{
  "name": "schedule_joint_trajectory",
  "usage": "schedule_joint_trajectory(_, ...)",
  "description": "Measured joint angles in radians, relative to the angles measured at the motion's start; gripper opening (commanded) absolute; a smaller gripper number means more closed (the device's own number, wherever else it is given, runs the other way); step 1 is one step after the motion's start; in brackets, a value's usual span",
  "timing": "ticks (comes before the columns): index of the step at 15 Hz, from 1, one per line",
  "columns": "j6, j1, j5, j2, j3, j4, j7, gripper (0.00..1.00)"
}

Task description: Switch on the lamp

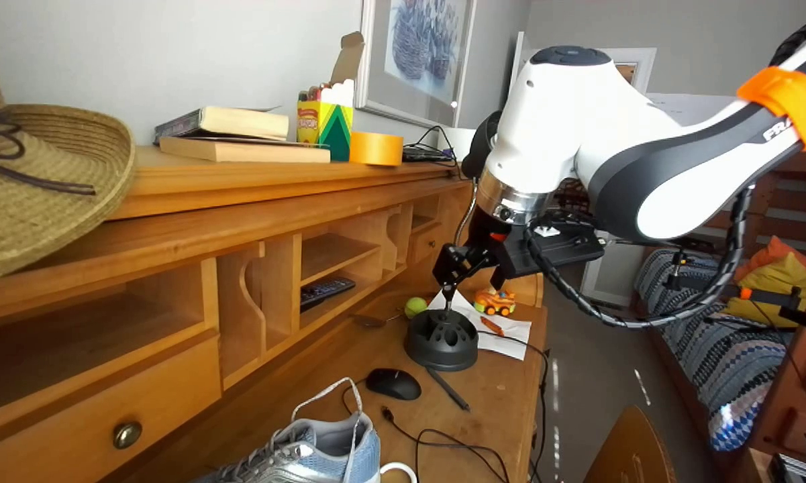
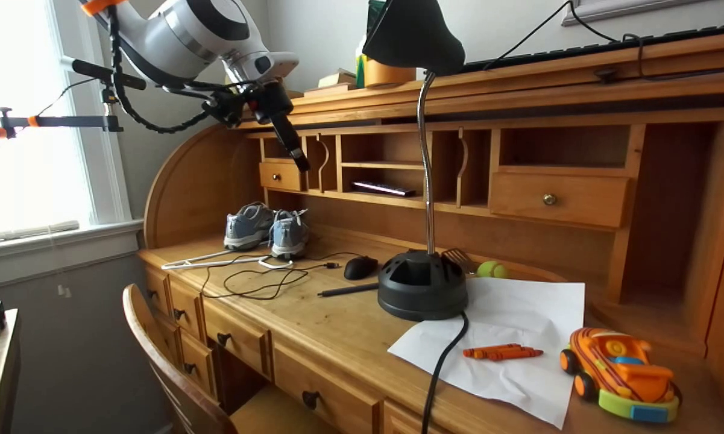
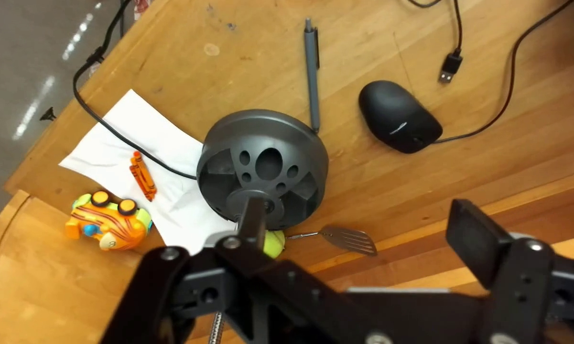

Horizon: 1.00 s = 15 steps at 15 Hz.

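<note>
Pincer (image 3: 361,224) above wooden desk (image 2: 337,319), grey walls (image 1: 241,60).

Two shoes (image 2: 248,226) — one lamp (image 2: 422,298), one computer mouse (image 3: 399,117), one pen (image 3: 312,79), one toy car (image 2: 624,371), one ball (image 2: 492,269), one spatula (image 3: 346,239), one straw hat (image 1: 50,215)

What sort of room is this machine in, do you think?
Probably a bedroom in someone's home: there is what looks like a bed with a yellow pillow, across from a wooden desk.
</note>
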Motion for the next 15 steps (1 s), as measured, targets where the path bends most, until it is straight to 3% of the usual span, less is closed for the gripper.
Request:
schedule_joint_trajectory(8,0.137,-0.029,-0.364,0.175,-0.077,0.119,0.341,0.04)
schedule_joint_trajectory(9,0.138,-0.028,-0.425,0.193,-0.083,0.133,0.4,0.0)
schedule_joint_trajectory(15,0.137,-0.025,-0.733,0.302,-0.121,0.217,0.724,0.0)
